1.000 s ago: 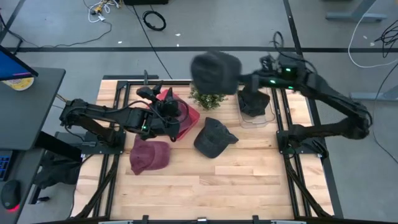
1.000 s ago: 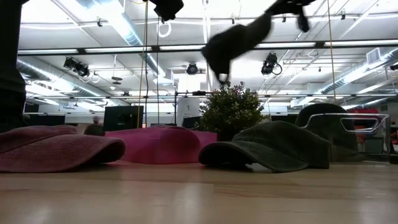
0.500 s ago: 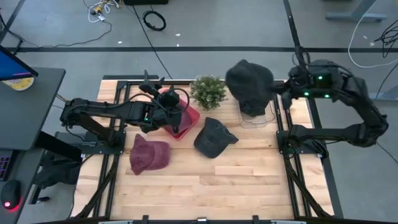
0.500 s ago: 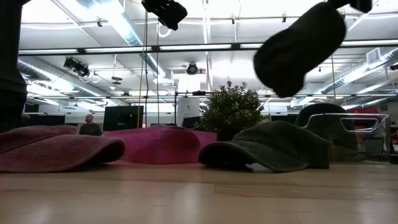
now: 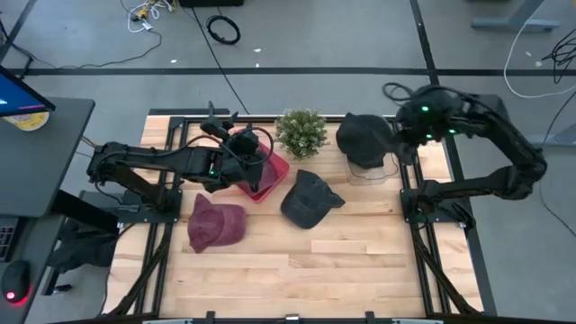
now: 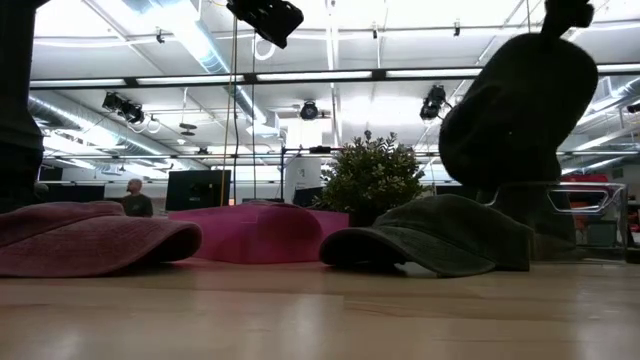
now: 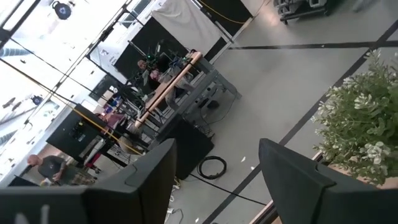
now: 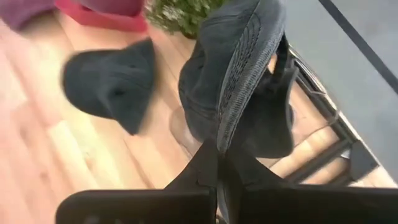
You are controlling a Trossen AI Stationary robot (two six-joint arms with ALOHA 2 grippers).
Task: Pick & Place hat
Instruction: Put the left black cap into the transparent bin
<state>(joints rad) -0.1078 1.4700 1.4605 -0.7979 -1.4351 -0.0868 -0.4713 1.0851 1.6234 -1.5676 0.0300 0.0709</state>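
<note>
While the arms hang over the far half of the table, things stand so:

Right gripper [image 5: 399,137]: at the far right, fingers pinched on the brim of a dark cap [image 5: 364,139] — held off the table.
Held cap: dangles above a clear stand [image 5: 369,171] that already carries another dark hat [image 8: 273,124].
Left gripper [image 5: 255,155]: raised over the pink box [image 5: 270,173] at the far left, fingers spread and empty.
Grey cap [image 5: 310,199]: flat on the wood at mid-table.
Maroon cap [image 5: 216,223]: on the left, nearer than the box.
Plant [image 5: 301,132]: far centre — between box and stand.
</note>
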